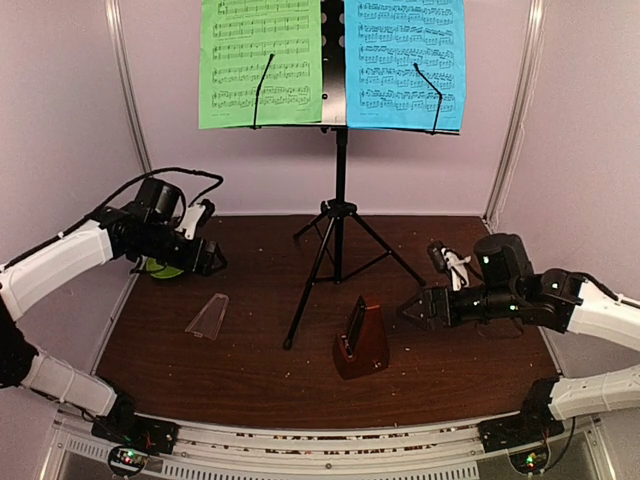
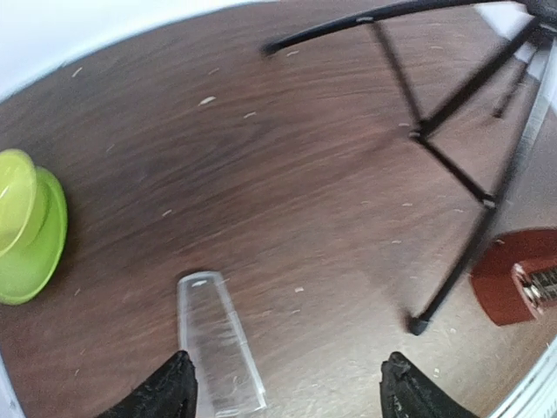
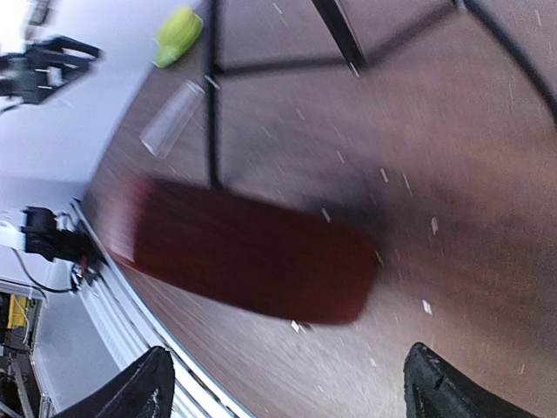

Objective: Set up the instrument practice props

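The dark table point(image 1: 250, 355) (pale-flecked) bears tripod stand point(image 1: 340, 190), metronome point(image 1: 362, 342), green bowl point(image 2: 28, 248) — and a clear cover point(image 1: 208, 315) lying flat.

High overview, close wrist views, common metronome point(image 1: 361, 340)

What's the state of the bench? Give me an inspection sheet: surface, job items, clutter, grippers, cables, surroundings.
Surface: dark wood table, scattered pale specks.
Job's things: music stand upright at the back, green sheet on the left and blue sheet on the right of its desk; metronome standing in front of it, uncovered; clear cover lying flat, apart, to the left.
Clutter: lime-green bowl at the left edge.
Grippers: left gripper open, empty, near the cover; right gripper open, empty, facing the metronome.
Cables: black cable looping over the left arm.
Surroundings: pale walls, metal corner posts.
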Tool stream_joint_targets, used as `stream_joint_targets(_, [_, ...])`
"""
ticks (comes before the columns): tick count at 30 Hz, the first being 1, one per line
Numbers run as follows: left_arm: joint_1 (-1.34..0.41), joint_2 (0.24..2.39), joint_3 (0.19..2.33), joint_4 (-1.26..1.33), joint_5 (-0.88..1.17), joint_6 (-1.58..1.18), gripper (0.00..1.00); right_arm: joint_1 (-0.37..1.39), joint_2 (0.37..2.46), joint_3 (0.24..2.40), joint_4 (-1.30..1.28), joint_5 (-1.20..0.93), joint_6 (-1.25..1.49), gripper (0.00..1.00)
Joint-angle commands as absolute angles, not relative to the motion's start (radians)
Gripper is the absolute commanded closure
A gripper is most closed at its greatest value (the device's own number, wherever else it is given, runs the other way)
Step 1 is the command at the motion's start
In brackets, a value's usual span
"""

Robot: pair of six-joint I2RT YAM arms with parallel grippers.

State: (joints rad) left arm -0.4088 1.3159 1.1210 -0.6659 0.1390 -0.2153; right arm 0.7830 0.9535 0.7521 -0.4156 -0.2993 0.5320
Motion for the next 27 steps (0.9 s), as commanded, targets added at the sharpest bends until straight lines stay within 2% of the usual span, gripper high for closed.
stream_joint_targets(1, [-0.510,1.223,1.014,-0.448,0.280,-0.115,0.27,0.779,0.937,0.631,-0.413,-0.317,0.593,0.11])
stream_joint_targets(5, [-0.625,1.170,0.941,-0.316,0.304,-0.107,0.29,0.784,0.954,0.554,-0.322,-0.325,0.644,0.18])
stream_joint_targets(11, [-0.721,1.308,1.000,-0.306,0.244,-0.144,0.38,0.800,1.055,0.539,-0.214,-0.332,0.663,0.26])
stream_joint_targets(15, [-0.736,1.357,1.024,-0.299,0.229,-0.162,0.41,0.813,1.131,0.542,-0.153,-0.337,0.664,0.32])
stream_joint_targets(20, [-0.737,1.406,1.052,-0.302,0.231,-0.148,0.41,0.815,1.208,0.554,-0.093,-0.303,0.664,0.44])
stream_joint_targets(27, [-0.745,1.459,1.080,-0.304,0.258,-0.111,0.42,0.813,1.328,0.613,-0.044,-0.291,0.667,0.51])
